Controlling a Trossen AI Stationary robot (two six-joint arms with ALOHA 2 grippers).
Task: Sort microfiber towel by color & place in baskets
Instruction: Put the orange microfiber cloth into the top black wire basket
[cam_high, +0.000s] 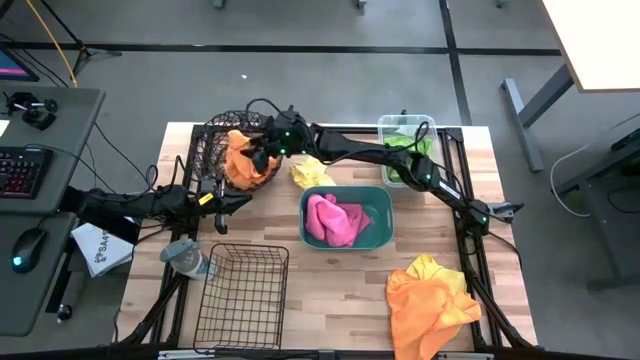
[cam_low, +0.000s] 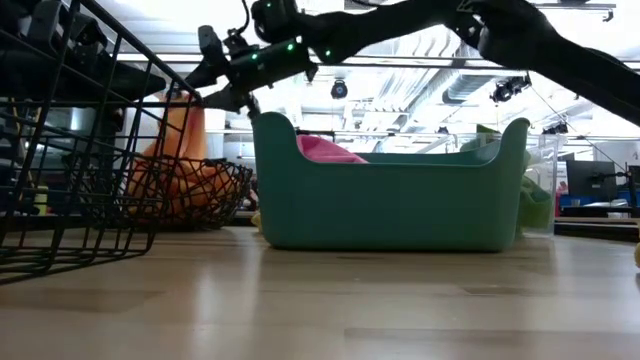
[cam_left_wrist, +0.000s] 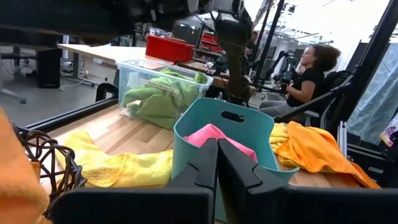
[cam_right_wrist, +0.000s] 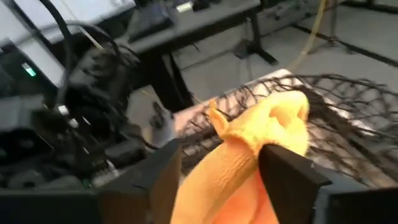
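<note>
Orange towel (cam_high: 240, 158) sits in the round wire basket (cam_high: 212, 140) at the table's far left, part draped up over the rim. R gripper (cam_high: 262, 152) is right over it, arm stretched across from the right side. Wrist view: its fingers (cam_right_wrist: 292, 171) stand apart w/ the orange cloth between them, cloth touching the inner faces but not pinched.

L gripper (cam_high: 232, 202) waits near the table's left edge, just in front of the round basket; fingers (cam_left_wrist: 202, 171) together, nothing in them.

Other towels:
- pink towel (cam_high: 335, 220) in the teal tub (cam_high: 383, 238), mid table
- green towel (cam_high: 405, 140) in the clear bin (cam_high: 385, 125), far right
- yellow towel (cam_high: 308, 172) loose on the wood btw round basket and tub
- orange/yellow pile (cam_high: 428, 300) loose at near right

Rect. black basket (cam_high: 240, 298) at near left, no towel in it. Grey-blue lump (cam_high: 185, 257) just beside its far left corner.

A seated person (cam_left_wrist: 311, 74) shows beyond the table in the L wrist view.
</note>
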